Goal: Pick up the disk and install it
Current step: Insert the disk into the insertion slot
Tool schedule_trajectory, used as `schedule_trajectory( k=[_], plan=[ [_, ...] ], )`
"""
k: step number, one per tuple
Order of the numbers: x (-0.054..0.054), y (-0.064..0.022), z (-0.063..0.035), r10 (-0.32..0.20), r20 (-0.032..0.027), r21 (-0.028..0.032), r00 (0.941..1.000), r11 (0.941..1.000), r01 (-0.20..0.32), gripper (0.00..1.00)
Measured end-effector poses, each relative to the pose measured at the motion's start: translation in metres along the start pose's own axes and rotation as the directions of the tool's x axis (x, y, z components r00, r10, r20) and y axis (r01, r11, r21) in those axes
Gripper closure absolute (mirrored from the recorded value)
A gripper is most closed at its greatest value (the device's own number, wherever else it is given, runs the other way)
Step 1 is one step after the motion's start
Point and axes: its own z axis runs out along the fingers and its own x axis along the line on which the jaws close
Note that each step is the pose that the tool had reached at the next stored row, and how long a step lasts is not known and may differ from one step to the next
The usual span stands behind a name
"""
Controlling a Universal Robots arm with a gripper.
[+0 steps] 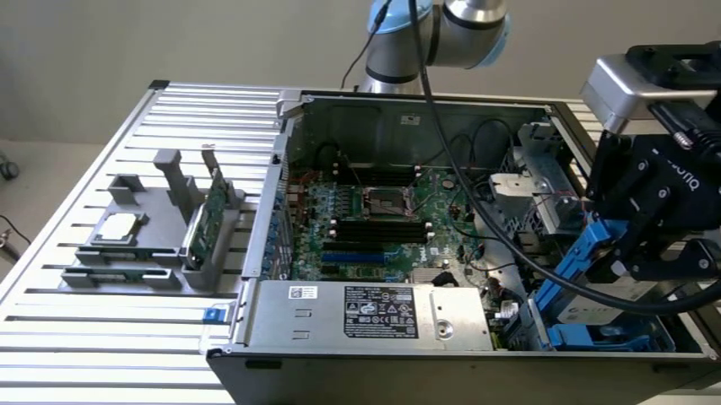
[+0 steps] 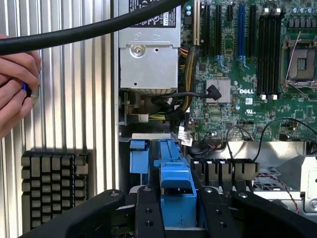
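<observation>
Installing underway: the pincer [image 2: 177, 218] clenches the disk [image 1: 569, 268] by its blue carrier [image 2: 176, 191], tilted above the drive bay [image 1: 614, 342] in a corner of the computer case [image 1: 372, 103]; seating it probably demands squaring to the bay

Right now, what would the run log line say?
gripper: shut on disk | disk: tilted, at blue drive bay | hand: beside case

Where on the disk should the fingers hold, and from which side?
Pinch the blue carrier frame across its two long edges, from the upper end. The disk hangs tilted, lower end toward the case, and those edges are flat and parallel. The fingers sit there now.
</observation>
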Motion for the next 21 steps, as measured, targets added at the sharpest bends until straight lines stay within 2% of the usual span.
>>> schedule_trajectory(
  k=[9,16,17,18,19,21],
  plan=[
    [0.000,-0.0004,0.0163,-0.011,0.0091,-0.0001,0.9999,0.9999,0.011,0.67],
    [0.000,-0.0007,0.0237,-0.020,0.0102,-0.0002,0.9998,0.9998,0.020,0.67],
    [0.000,-0.0008,0.0246,-0.021,0.0118,-0.0001,0.9997,0.9998,0.021,0.66],
    [0.000,-0.0008,0.0252,-0.021,0.0117,-0.0003,0.9997,0.9998,0.021,0.66],
    [0.000,-0.0008,0.0253,-0.021,0.0107,-0.0003,0.9997,0.9998,0.021,0.60],
    [0.000,-0.0008,0.0254,-0.022,0.0099,-0.0002,0.9997,0.9998,0.022,0.60]
  ],
)
